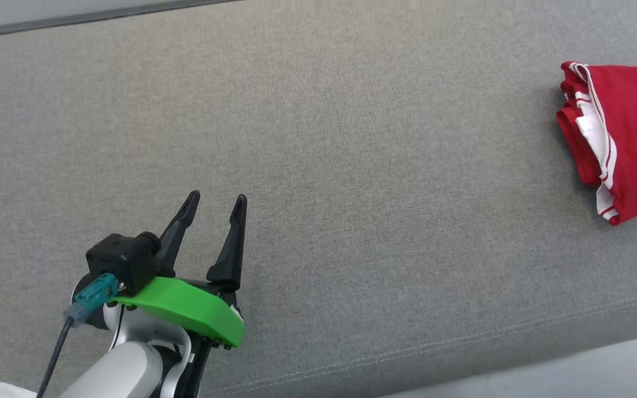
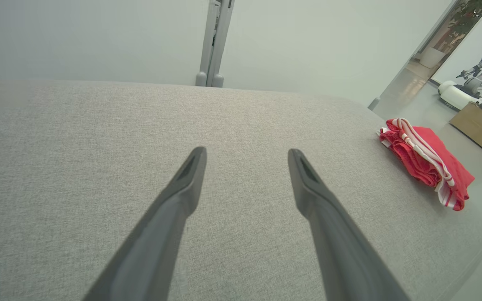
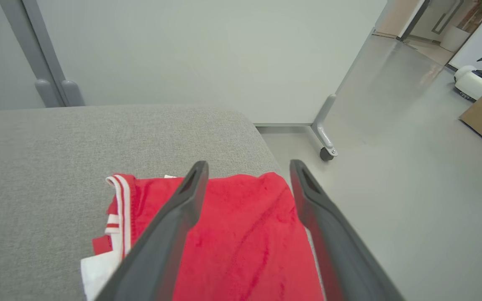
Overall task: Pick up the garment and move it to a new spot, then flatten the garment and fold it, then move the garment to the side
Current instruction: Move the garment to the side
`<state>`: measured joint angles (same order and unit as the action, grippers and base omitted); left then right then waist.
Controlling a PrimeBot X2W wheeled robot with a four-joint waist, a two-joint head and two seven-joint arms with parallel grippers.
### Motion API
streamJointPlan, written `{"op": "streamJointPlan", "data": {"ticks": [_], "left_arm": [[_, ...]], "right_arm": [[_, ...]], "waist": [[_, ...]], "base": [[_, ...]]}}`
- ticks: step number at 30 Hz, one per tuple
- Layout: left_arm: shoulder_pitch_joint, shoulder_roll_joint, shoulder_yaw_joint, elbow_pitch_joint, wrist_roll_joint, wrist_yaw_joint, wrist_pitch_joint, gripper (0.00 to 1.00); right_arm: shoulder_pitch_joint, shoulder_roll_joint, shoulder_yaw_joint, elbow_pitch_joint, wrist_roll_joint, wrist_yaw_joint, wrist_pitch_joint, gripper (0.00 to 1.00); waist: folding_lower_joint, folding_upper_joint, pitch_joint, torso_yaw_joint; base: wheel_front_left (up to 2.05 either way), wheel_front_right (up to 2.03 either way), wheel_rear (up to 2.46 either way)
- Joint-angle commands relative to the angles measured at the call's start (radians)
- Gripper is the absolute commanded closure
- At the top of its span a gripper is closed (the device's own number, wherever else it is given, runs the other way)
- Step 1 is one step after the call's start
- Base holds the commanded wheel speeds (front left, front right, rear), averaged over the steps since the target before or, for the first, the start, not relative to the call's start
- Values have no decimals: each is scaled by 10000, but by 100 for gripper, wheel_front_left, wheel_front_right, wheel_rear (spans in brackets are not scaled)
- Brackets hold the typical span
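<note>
The garment is a red cloth with white striped trim, folded into a compact stack at the right end of the grey cushion. In the left wrist view the garment lies far off to the right. My left gripper hovers open over bare cushion at the lower left, its fingers spread with nothing between them. My right gripper is open just above the garment, its two fingers apart and nothing pinched between them.
The cushion's right end drops to a pale floor. A panel stand on a caster is beyond it. A cardboard box and a white robot stand farther off on the floor. A seam runs along the cushion's front edge.
</note>
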<state>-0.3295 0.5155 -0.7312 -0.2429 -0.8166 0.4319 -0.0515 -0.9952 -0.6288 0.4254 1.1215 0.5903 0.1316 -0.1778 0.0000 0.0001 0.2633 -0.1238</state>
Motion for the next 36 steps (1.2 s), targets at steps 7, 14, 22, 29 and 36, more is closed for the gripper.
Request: {"op": "streamJointPlan", "data": {"ticks": [7,14,22,29,36], "left_arm": [[336,-271,496,1225,-522,-572,-978,0],[810,-168,884,1948,-720,-532,-1497,0],[1334,424,1119,2706,-916,-934,-1661,0],[1812,766,1349,3320,-987,-1110,-1825,0],[2303,831,1573,3638,-1118,-1277,-1962,0]], "right_arm": [[1494,-1,442,-1387,759,-19,16,0],[2731,168,342,-2432,1093,-19,-126,0],[3926,783,-303,-3507,839,-19,-334,0],[5055,1810,-1530,-4422,25,-17,-525,0],[6435,3171,-2829,-5876,-1310,-19,-260,0]], "waist": [[0,-1,-2147,456],[0,-1,-2950,842],[0,-1,-3349,1211],[0,-1,-3618,1389],[0,-1,-3746,1555]], "base": [[0,0,0],[0,0,0],[0,0,0],[0,0,0],[0,0,0]]}}
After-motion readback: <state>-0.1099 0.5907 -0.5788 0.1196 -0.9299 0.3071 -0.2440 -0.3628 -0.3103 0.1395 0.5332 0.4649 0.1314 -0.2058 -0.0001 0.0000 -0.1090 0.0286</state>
